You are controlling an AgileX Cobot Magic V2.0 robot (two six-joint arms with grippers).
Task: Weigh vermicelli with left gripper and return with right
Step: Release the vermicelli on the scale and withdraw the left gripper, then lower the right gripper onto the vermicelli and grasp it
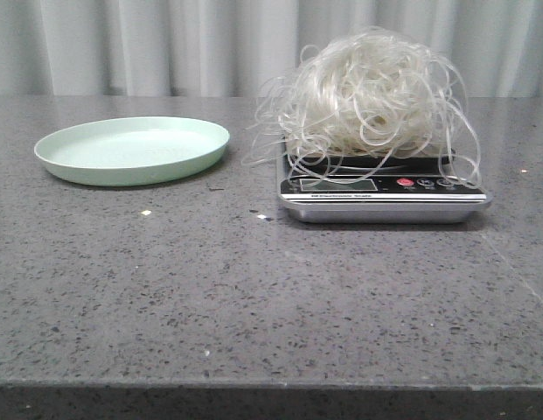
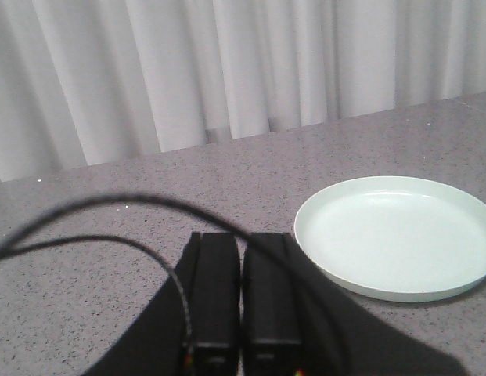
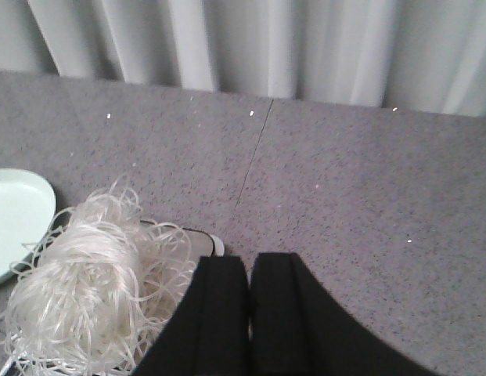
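Observation:
The vermicelli (image 1: 369, 96), a fluffy nest of translucent white strands, rests on the silver kitchen scale (image 1: 385, 197) right of centre, with loose loops drooping over the scale's panel. No arm shows in the front view. In the left wrist view my left gripper (image 2: 241, 243) is shut and holds nothing, beside the pale green plate (image 2: 395, 235). In the right wrist view my right gripper (image 3: 249, 262) is shut and holds nothing, raised above the table beside the vermicelli (image 3: 94, 290).
The pale green plate (image 1: 133, 150) lies at the left of the grey speckled table (image 1: 254, 297). White curtains hang behind the table. A black cable (image 2: 109, 211) loops across the left wrist view. A few white crumbs (image 1: 146, 213) lie in front of the plate.

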